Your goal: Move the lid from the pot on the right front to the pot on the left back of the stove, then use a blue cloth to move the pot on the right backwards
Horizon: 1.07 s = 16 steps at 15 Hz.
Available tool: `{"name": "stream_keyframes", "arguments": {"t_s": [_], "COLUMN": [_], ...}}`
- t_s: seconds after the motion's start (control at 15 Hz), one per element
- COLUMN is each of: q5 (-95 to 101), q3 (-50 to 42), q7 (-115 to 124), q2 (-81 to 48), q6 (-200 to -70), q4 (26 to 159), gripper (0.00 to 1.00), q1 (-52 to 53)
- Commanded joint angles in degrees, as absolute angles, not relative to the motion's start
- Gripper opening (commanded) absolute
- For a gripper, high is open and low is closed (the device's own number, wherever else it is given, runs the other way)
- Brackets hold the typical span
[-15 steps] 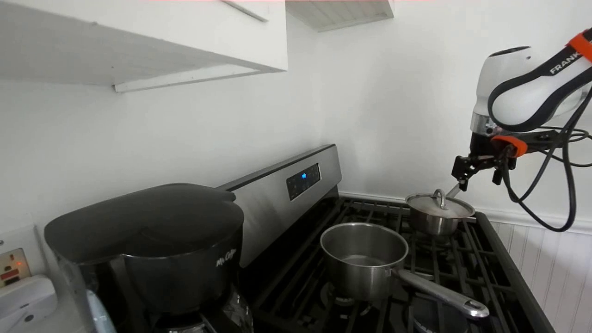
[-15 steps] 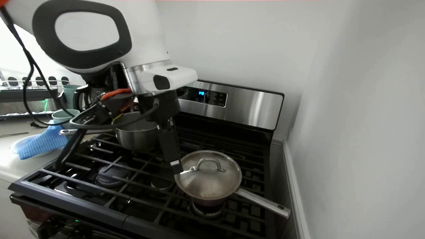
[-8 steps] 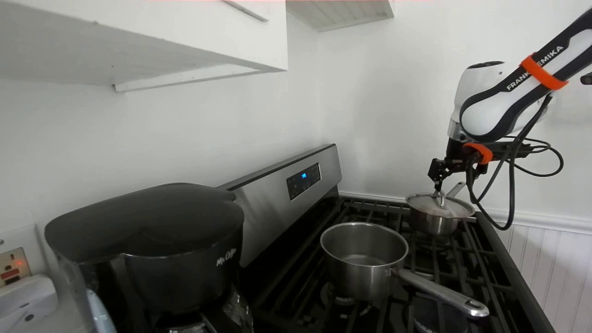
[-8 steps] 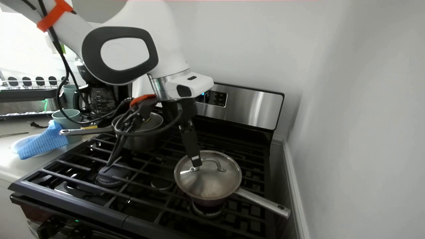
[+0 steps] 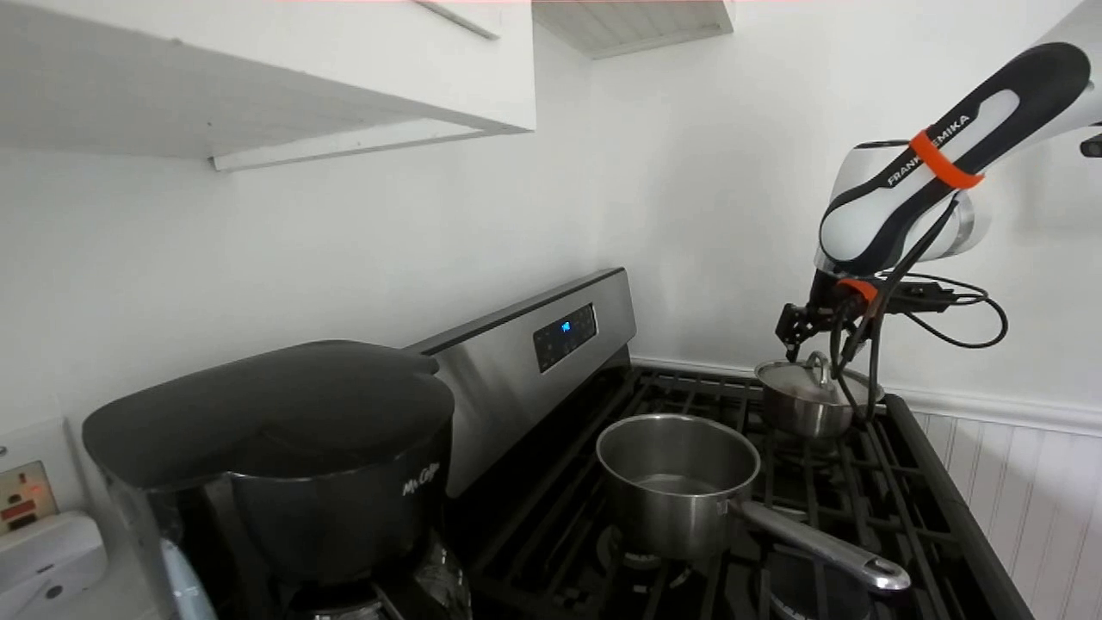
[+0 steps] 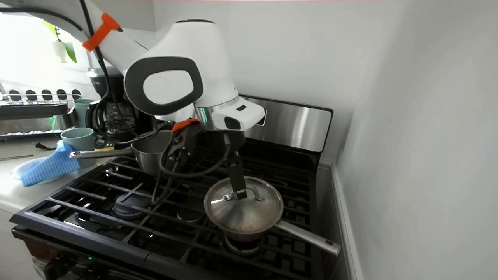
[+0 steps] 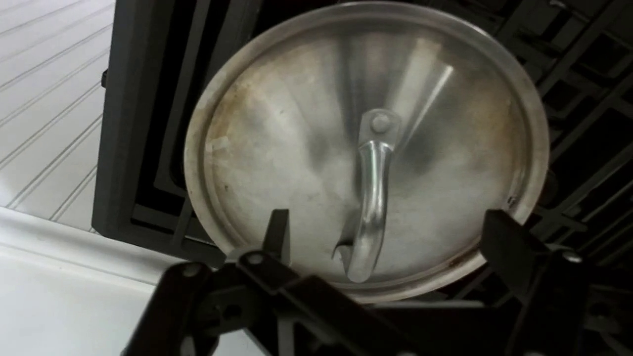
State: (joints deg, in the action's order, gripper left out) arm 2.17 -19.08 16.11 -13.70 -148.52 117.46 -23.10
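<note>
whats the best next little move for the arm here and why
I'd probably ease the pincer down slightly before closing, so its open fingers straddle the handle: in the wrist view the handle shows between them, ungripped, while the lid sits on its pot. Their exact height above the lid is hard to judge.

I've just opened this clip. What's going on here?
A robot arm is working over a stove. Its gripper is open above the lid, with its fingers on either side of the handle in the wrist view, not closed on it. The lid sits on its pot, so the transfer is not yet done. The other pot stands uncovered, and the blue cloth lies partly over a white dish, untouched.
</note>
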Motion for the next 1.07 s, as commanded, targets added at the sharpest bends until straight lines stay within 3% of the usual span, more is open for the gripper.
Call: {"name": "stream_keyframes", "arguments": {"t_s": [0.0,0.13,0.73,1.0], "q5": [-1.99,-2.97,-2.53,-2.19], "q3": [-19.36,-19.33,-20.20,-20.71], "q7": [12.62,11.53,10.53,11.01], "q2": [-16.36,-16.94,-18.15,-18.42], "q6": [-148.40,-148.13,-147.41,-147.12], "q4": [114.54,113.88,112.14,111.59], "gripper": [0.74,0.66,0.02,0.04], "q1": [-23.22,-23.40,-23.43,-23.34]}}
